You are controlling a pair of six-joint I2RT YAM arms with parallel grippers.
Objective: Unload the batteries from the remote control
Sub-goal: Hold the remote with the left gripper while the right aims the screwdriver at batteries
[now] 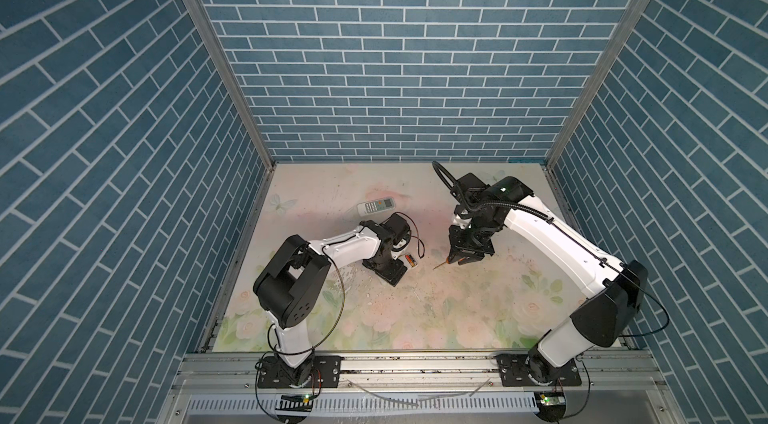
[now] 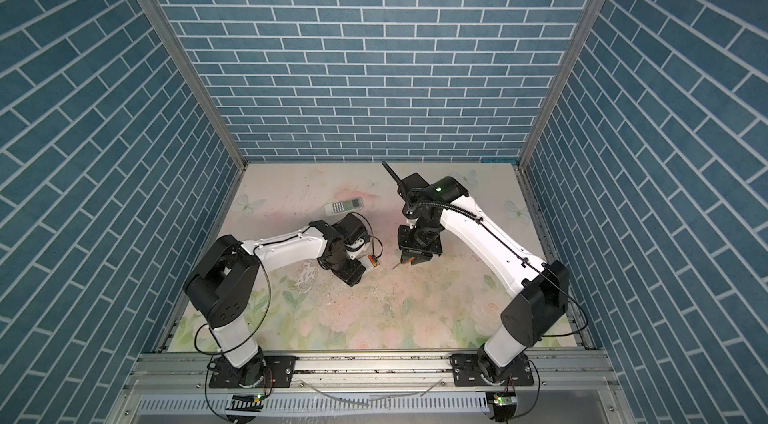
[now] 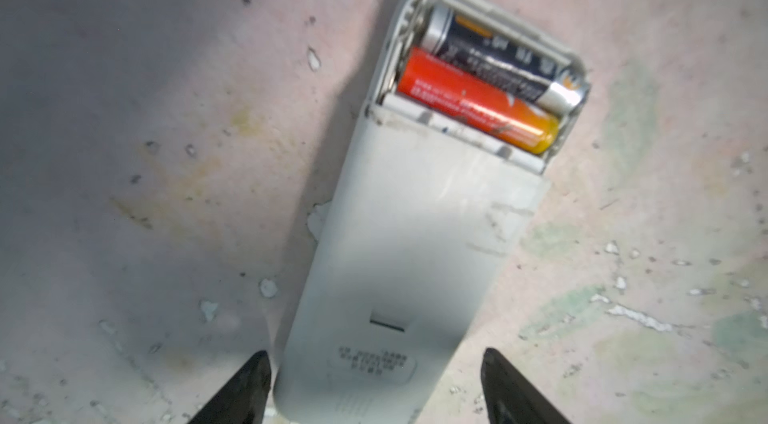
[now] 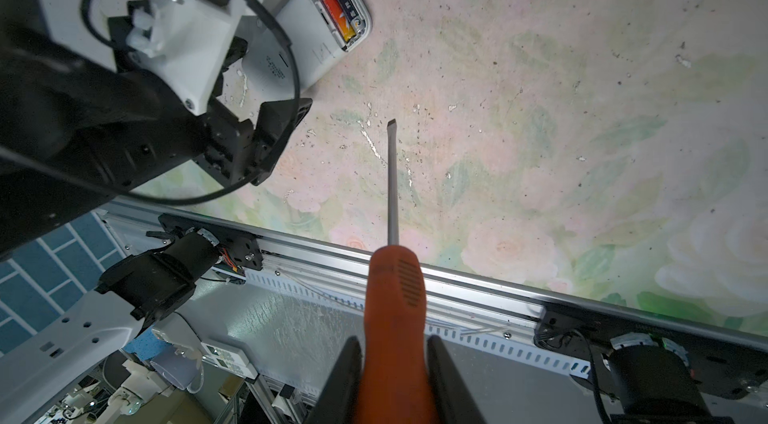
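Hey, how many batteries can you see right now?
2: an orange battery and a black battery, side by side in the face-down remote's open compartment. Others may be hidden elsewhere.

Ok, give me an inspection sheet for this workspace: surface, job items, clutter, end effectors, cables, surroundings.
Surface: floral mat, worn and speckled.
Job's things: face-down remote, compartment open, orange battery and black battery side by side inside; second remote, buttons up, at the back.
Clutter: white flakes on the mat.
End effectors: left end effector open, straddling the face-down remote's end; right end effector shut on screwdriver, tip clear of the remote.
Cables: black cable loops at left wrist; corrugated conduit along right arm.
Surroundings: blue brick walls; aluminium rail in front.
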